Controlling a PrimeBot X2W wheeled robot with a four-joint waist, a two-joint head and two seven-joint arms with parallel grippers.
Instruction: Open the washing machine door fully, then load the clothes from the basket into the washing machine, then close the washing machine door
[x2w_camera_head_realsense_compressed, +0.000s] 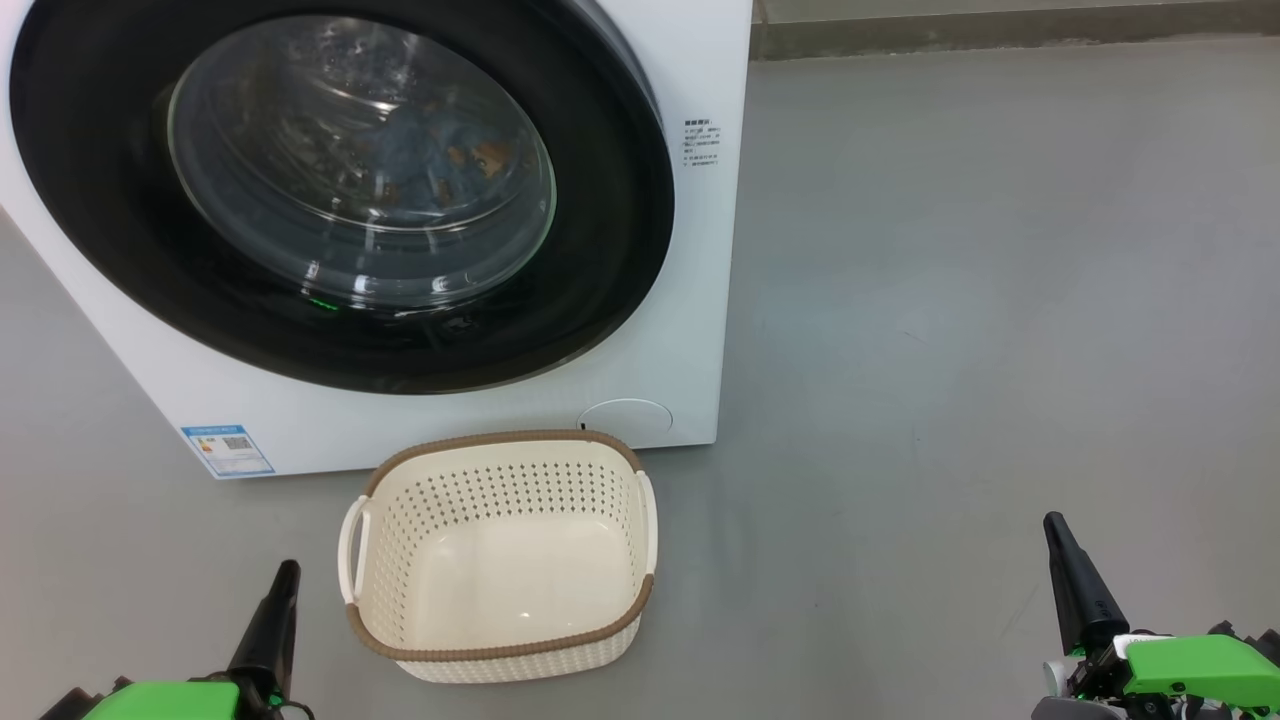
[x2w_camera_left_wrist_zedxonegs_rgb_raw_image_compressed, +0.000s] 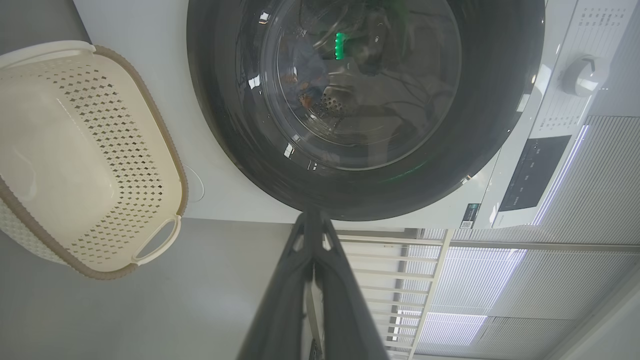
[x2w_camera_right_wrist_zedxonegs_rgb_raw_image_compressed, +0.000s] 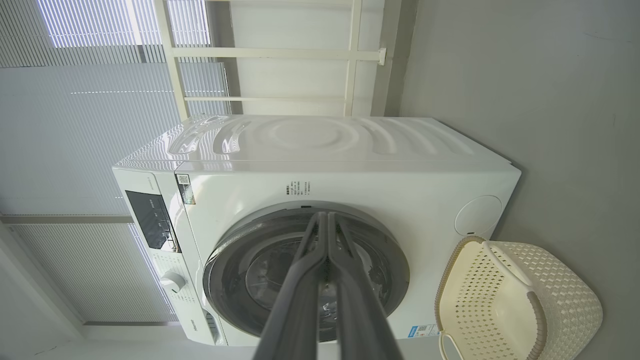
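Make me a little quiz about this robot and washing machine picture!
1. True or false: the basket is full.
2. Pick one. The washing machine door is: A wide open, B closed, C missing.
3. Where are the blue clothes now?

Key
1. False, it is empty.
2. B.
3. Inside the washing machine, seen through the door's glass.
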